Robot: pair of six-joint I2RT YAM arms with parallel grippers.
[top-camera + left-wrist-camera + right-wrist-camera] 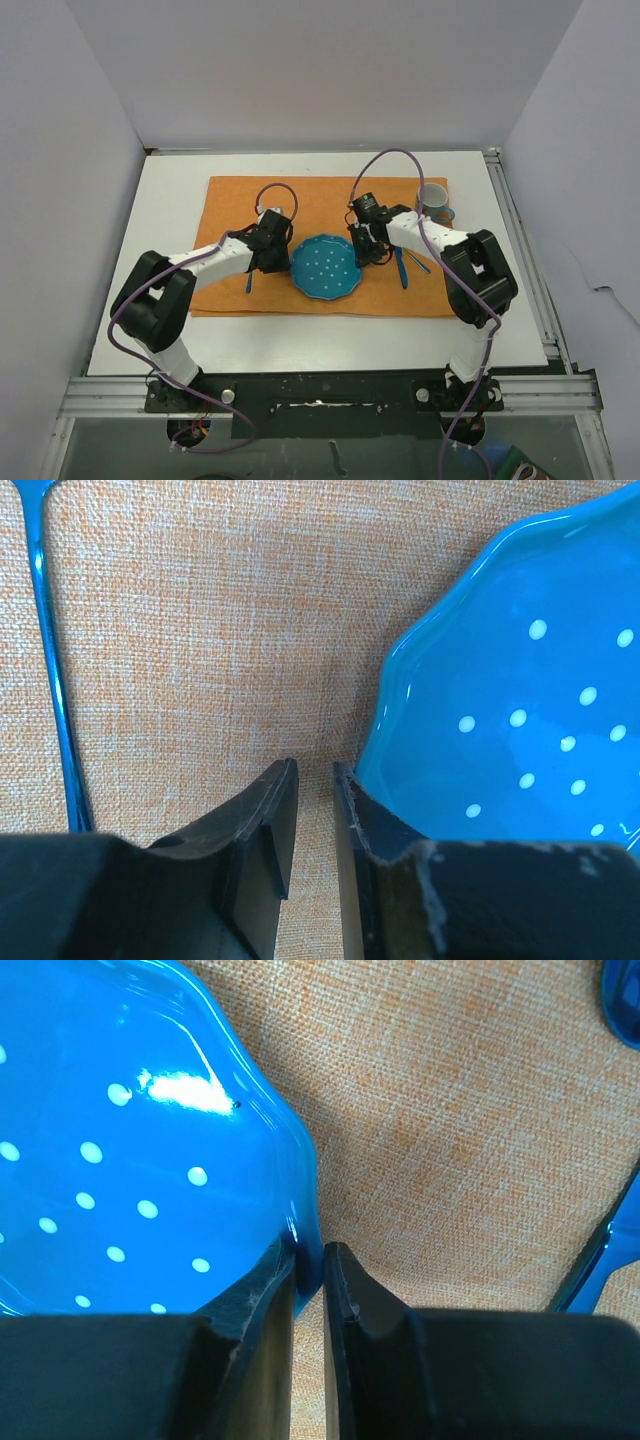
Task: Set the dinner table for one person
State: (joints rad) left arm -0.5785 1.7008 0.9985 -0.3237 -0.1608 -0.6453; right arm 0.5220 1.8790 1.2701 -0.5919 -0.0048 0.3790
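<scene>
- Where the two arms are bolted at the near edge, the dinner table (300, 340) begins: a wide white top that runs away from the bases, with a strip of it showing on the near side of everything else.
- An orange cloth (320, 195) lies on the middle of the table, its long sides running left to right.
- A blue plate (325, 268) with white dots and a wavy rim sits flat on the near half of the cloth, about midway between the arms.
- The left gripper (315, 770) is low at the plate's left rim. Its jaws stand slightly parted and only cloth shows in the gap, so it is released. The plate's edge lies just against the outside of one finger.
- The right gripper (310, 1255) is at the plate's right rim, with one finger over the plate and the other over the cloth. The rim runs into the narrow slot between them, so it is grasping the plate.
- A blue utensil (248, 283) lies on the cloth just left of the left gripper, apart from the plate.
- A pair of blue utensils (402, 268) lies on the cloth right of the plate, near the right arm.
- A cup (433, 195) stands upright at the far right corner of the cloth.
</scene>
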